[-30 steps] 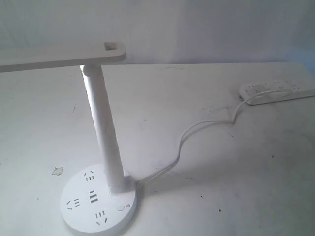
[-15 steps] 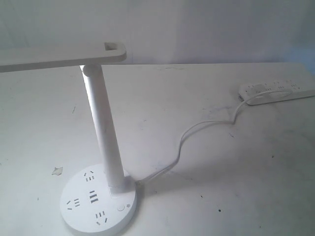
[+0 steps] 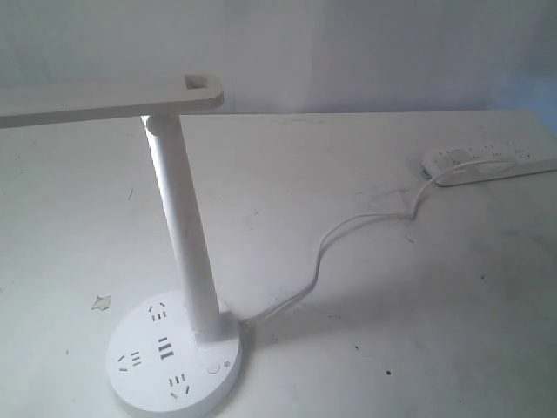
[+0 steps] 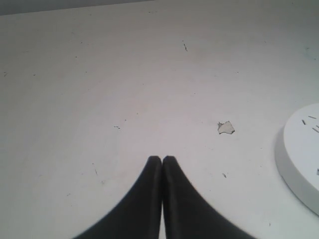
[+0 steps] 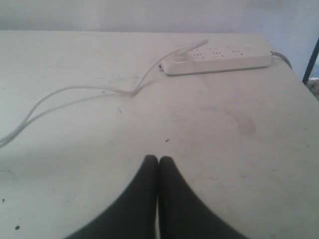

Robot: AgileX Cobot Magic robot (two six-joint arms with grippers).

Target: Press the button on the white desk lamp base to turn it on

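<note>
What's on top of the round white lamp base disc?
On the round white plastic base: tall white cylindrical stem, four groups of dark socket slots, tiny grey-ringed button. The stem's foot covers the disc beneath it.

Smooth black tapered fingers (image 4: 142,204)

The white plastic lamp's long flat head bar (image 3: 104,97) runs off the exterior view's left edge; the long white power strip (image 3: 487,161) (thin white cord (image 3: 365,216) attached) off its right.
</note>
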